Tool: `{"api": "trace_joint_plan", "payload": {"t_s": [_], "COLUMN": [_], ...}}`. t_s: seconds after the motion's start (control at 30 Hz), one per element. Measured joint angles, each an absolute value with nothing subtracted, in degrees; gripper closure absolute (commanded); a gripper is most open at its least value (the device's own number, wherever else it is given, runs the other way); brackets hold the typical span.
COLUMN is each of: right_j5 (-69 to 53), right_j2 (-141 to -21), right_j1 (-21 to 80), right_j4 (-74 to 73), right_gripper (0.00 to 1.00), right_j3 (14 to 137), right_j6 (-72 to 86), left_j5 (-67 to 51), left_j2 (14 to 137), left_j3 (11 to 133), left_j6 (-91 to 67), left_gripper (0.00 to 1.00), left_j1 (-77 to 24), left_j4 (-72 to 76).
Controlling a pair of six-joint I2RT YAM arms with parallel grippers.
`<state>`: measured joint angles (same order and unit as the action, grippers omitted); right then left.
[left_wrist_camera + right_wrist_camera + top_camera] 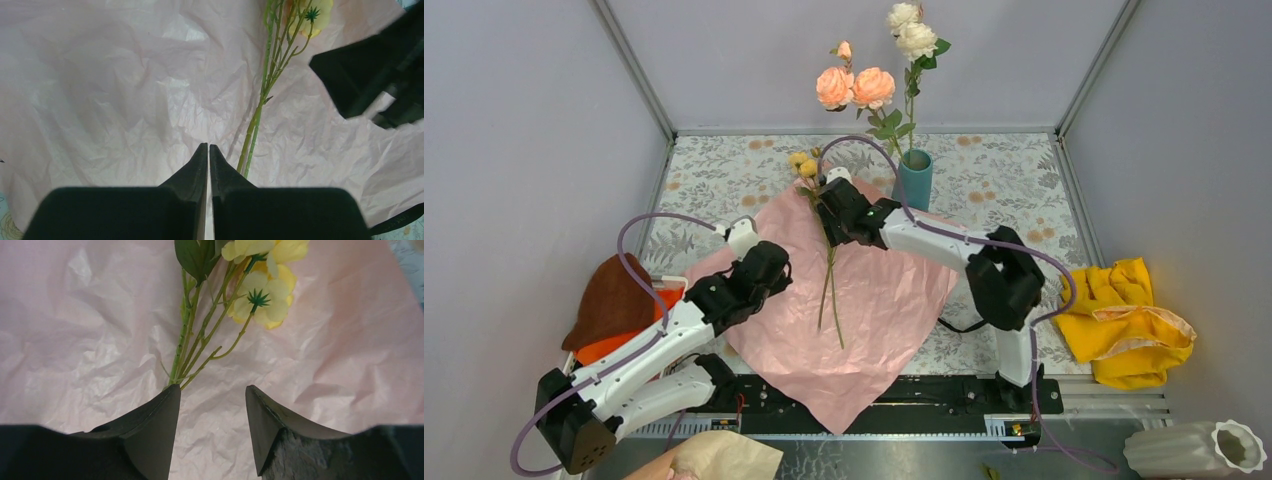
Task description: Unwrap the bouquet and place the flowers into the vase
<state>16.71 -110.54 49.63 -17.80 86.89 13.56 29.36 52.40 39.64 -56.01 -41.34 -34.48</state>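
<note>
Flowers are split between two places. Peach roses (854, 88) and white roses (912, 35) stand upright in the teal vase (914, 180) at the far side of the table. A yellow-flowered stem (829, 285) lies flat on the crinkled pink wrapping paper (864, 320), which is spread out in the middle of the floral tablecloth (724, 175). The stem's blooms point toward the vase and its cut end toward the arms.

The right gripper (210, 392) is low over the upper part of that stem with its jaws apart. The green stalks run to the tip of one finger (155, 415) rather than into the gap, and nothing is held. The left gripper (208, 147) is over the paper's left part, beside the lower stem. Its two fingers are pressed together, and nothing shows between them.

A yellow cloth (1124, 320) lies to the right, well apart from the paper, and a white ribbed vase (1194, 450) lies at the near right corner.
</note>
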Motion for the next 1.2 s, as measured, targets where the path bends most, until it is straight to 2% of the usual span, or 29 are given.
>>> {"api": "trace_joint_plan", "payload": {"t_s": [0.27,0.57,0.8,1.2], "right_j5": [13.5,11.0,8.3,5.8], "right_j2": [-120.2,-123.1,-126.2,-130.2], "right_j1": [46.4,44.3,44.2,44.0], "right_j4": [-20.8,-21.0,-20.8,-21.4], "right_gripper": [0.42,0.42,0.46,0.83], "right_j3": [93.7,98.2,98.6,102.9], "right_j6": [16.0,17.1,18.1,18.8], "left_j5": [29.4,29.3,29.3,29.3], "left_j2": [51.9,53.2,53.5,53.9], "left_j3": [39.0,38.7,38.4,38.3], "left_j6": [-56.1,-56.1,-56.1,-56.1], "left_gripper": [0.9,0.9,0.9,0.9], "left_j1": [-41.3,-41.3,-41.3,-41.2], "left_j4": [-34.5,-34.5,-34.4,-34.3]}}
